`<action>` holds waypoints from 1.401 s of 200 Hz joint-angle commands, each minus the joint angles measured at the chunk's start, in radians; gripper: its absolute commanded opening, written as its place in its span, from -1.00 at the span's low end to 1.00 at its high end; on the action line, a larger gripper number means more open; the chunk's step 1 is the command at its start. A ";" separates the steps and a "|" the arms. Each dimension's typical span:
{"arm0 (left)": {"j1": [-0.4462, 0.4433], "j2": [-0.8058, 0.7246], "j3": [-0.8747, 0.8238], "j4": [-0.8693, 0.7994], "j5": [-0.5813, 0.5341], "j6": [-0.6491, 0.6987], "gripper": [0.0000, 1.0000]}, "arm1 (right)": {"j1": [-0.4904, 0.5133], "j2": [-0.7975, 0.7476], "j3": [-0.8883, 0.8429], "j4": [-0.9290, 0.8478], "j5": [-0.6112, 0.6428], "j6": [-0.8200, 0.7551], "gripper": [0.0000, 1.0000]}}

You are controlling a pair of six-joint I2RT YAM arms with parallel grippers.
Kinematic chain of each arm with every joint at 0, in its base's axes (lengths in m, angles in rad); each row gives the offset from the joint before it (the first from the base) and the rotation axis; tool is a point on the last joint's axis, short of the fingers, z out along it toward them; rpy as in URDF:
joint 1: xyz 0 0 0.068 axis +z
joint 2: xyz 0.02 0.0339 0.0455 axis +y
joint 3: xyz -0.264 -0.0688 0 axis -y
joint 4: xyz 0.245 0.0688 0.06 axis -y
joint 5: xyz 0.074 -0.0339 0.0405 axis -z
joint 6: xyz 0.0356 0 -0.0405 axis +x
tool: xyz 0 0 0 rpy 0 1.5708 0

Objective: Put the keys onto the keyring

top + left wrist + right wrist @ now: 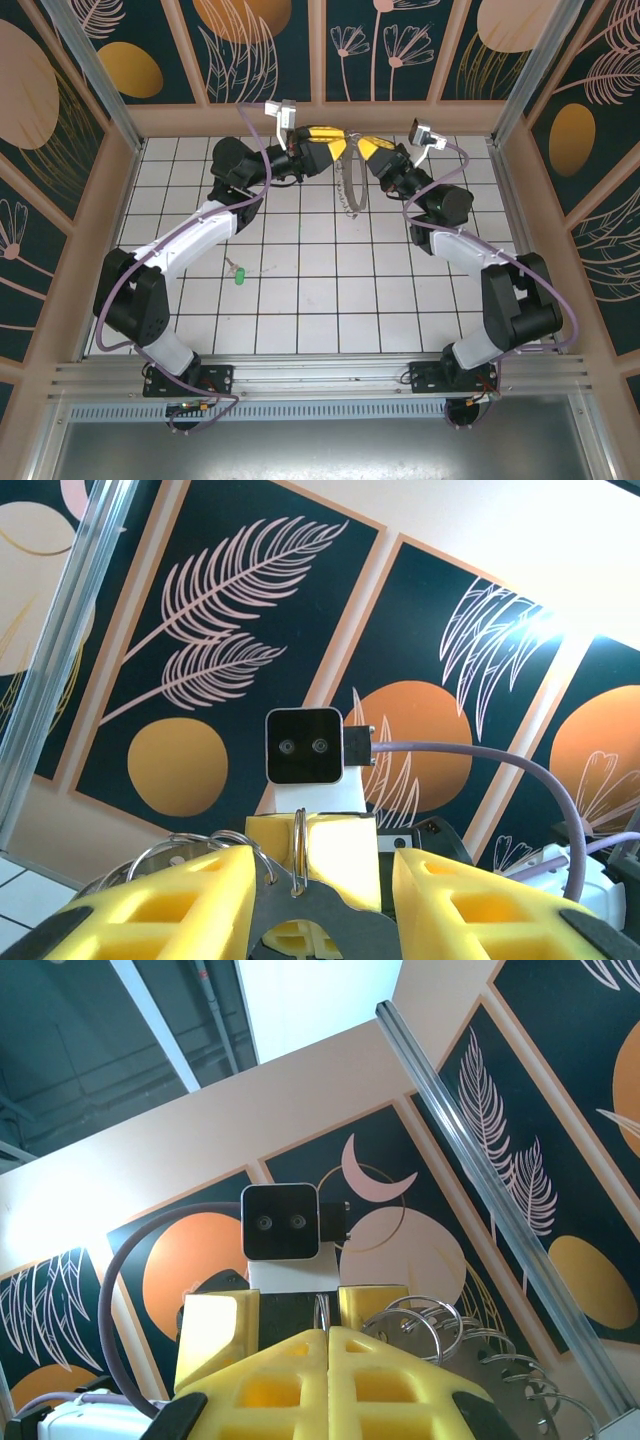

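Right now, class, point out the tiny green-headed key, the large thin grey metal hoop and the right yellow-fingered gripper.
tiny green-headed key (239, 274): top view, green head.
grey metal hoop (348, 190): top view, hanging wire rim.
right gripper (328, 1338): right wrist view, between shut fingertips.

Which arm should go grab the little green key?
Probably the left: the green key lies on its side, the left gripper is open, and the right gripper is shut on the ring.

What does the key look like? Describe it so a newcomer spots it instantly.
Start at the white tiled table, left half, beside the left arm's white forearm. The key lies alone on a tile there, well apart from the keyring hanging at the back. Its bright green head sets it apart from the ring's all-silver dangling pieces.
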 commanded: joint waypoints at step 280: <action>-0.001 -0.027 -0.009 -0.112 -0.049 0.098 -0.11 | 0.042 0.063 0.046 0.061 0.011 0.024 -1.00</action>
